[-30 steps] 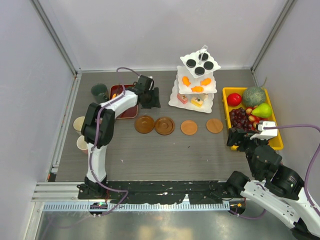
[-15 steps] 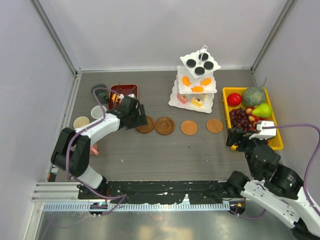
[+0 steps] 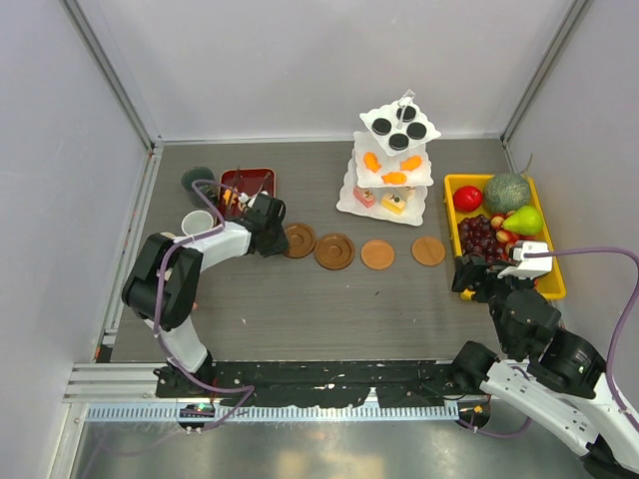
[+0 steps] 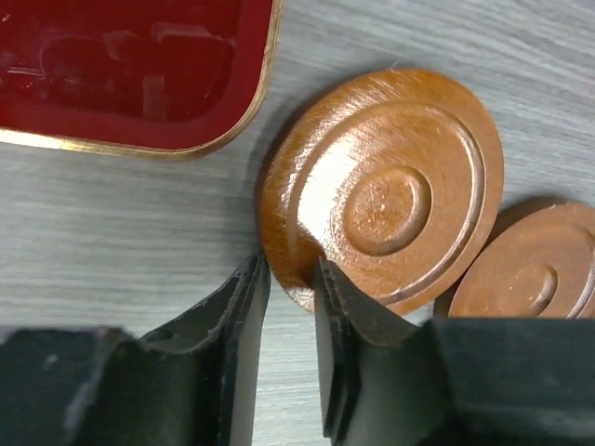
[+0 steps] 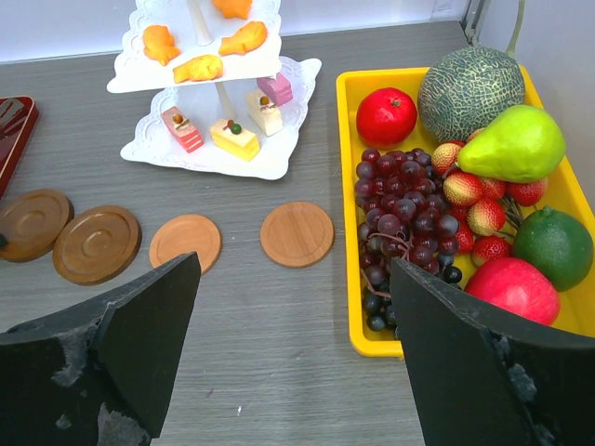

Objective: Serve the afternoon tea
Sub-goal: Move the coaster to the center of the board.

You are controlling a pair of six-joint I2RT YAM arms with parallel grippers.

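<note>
- You have one white three-tier stand point(image 3: 349, 205). It stands upright at the back of the table with its post pointing straight up. Take it as your landmark.
- Count the sweets on it: four black round sweets point(image 3: 382, 125) on the top tier, four orange sweets point(image 5: 198, 67) on the middle tier and four pink-yellow sweets point(image 5: 234, 137) on the bottom tier.
- You have four round brown coasters point(image 3: 377, 254) in a row in front of the stand, and the row runs left to right. Two are light and plain, in front of the stand and to its front right. Two are dark with ringed grooves, to its front left.
- The farthest dark coaster point(image 4: 381, 200) from the stand is the one in play. It is round, so it has no long axis. It lies flat, with its grooved face up and its near rim toward your left gripper point(image 4: 290, 269). It lies just beside the next dark coaster point(image 4: 530, 269).
- Your left gripper has its fingers drawn in on that near rim, closing but not yet pinching it.
- Your right gripper point(image 5: 293, 271) has its jaws wide apart and holds nothing. It hangs over the table well to the front right of the stand.
- Two mugs show far to the left of the stand: one dark green mug point(image 3: 198, 181) and one cream mug point(image 3: 194, 222) in front of it. Your left arm hides part of that side.
- One dark red tray point(image 4: 139, 65) lies left of the stand, just behind the coaster in play.
- One yellow tray point(image 5: 346, 232) of fruit lies just right of the stand.
</note>
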